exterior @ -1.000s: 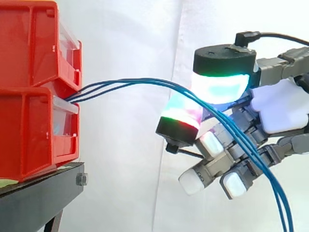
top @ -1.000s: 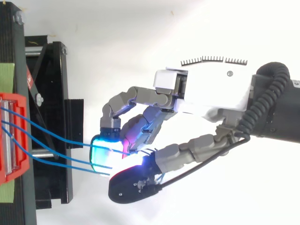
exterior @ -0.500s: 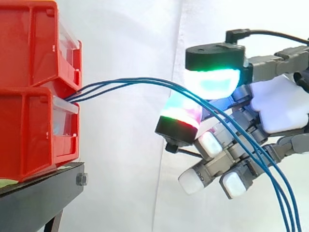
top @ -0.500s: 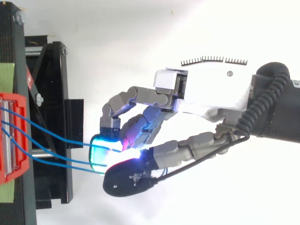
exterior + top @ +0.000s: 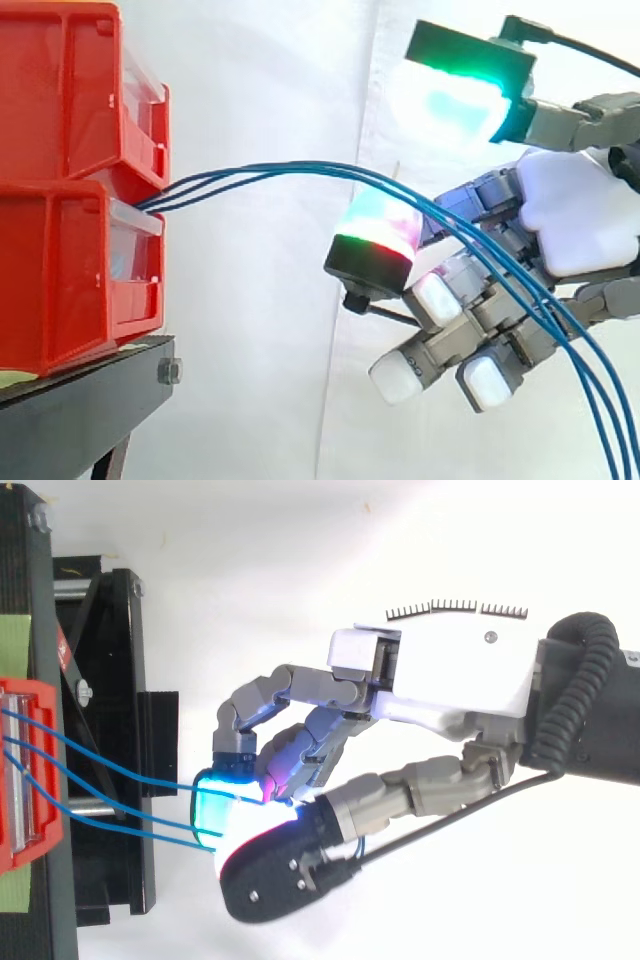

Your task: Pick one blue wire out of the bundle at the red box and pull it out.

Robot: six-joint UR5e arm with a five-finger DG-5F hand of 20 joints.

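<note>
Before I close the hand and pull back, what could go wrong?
The three blue wires run close together over the glowing finger pad, so closing may pinch more than one. The thumb pad stands well above them: the hand grips nothing, so pulling now would likely slip.

On your left, stacked red plastic bins [image 5: 60,250] sit on the black metal stand [image 5: 80,410]; thin blue wires [image 5: 300,167] run right from them across the hand [image 5: 575,215].

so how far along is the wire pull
Done: the robot hand is at the blue wires, which cross its fingers. In hand: nothing pinched; the thumb pad stands apart above them. Left: pinch one wire and pull it from the red box, where all three enter.
</note>
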